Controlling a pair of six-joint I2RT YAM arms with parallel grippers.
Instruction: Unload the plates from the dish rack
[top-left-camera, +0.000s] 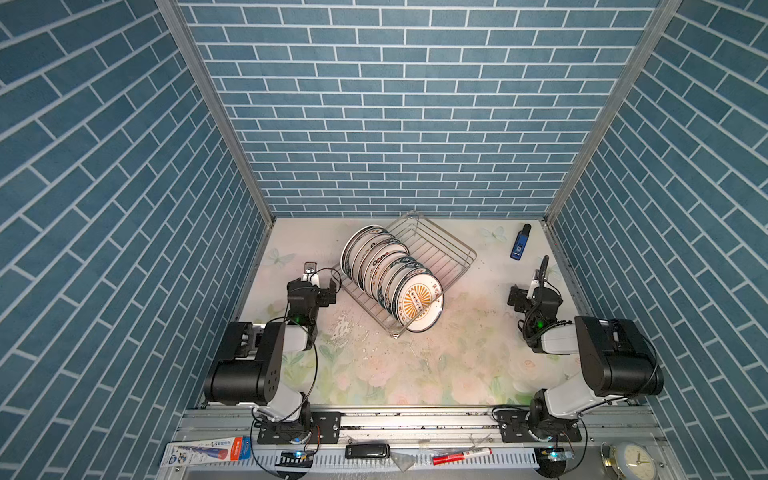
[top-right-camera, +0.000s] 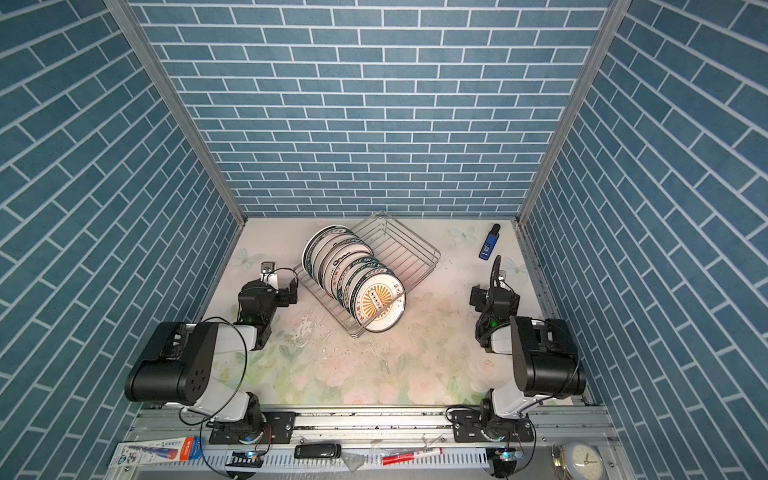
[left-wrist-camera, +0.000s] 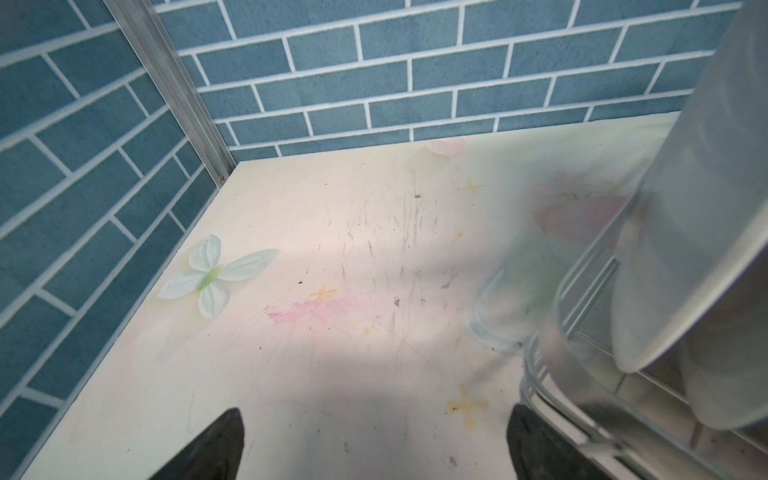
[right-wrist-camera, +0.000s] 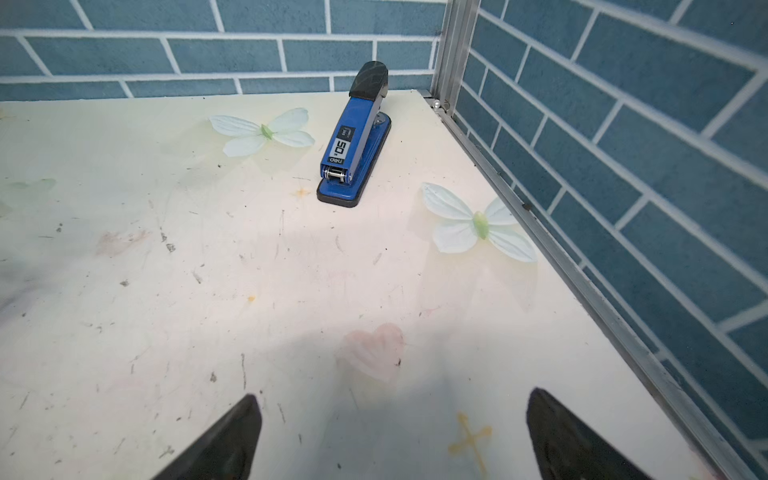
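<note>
The dish rack (top-left-camera: 446, 253) (top-right-camera: 411, 249), a silver wire basket, sits turned at an angle at the back middle of the table. Several plates (top-left-camera: 388, 270) (top-right-camera: 351, 270) stand on edge in a row along its left side. The nearest plate (top-left-camera: 417, 305) (top-right-camera: 378, 303) shows an orange sunburst. My left gripper (top-left-camera: 313, 286) (top-right-camera: 272, 286) (left-wrist-camera: 376, 415) is open and empty beside the rack's left corner. In the left wrist view the rack wire (left-wrist-camera: 582, 282) and a plate's grey back (left-wrist-camera: 706, 208) are close by. My right gripper (top-left-camera: 536, 291) (top-right-camera: 496, 293) (right-wrist-camera: 395, 399) is open and empty at the right, well apart from the rack.
A blue stapler (top-left-camera: 519, 243) (top-right-camera: 489, 243) (right-wrist-camera: 353, 145) lies at the back right corner. Blue brick walls close in the table on three sides. On the front rail lie a box (top-left-camera: 203, 453), a black device (top-left-camera: 368, 451), a red marker (top-left-camera: 461, 456) and a clock (top-left-camera: 633, 459).
</note>
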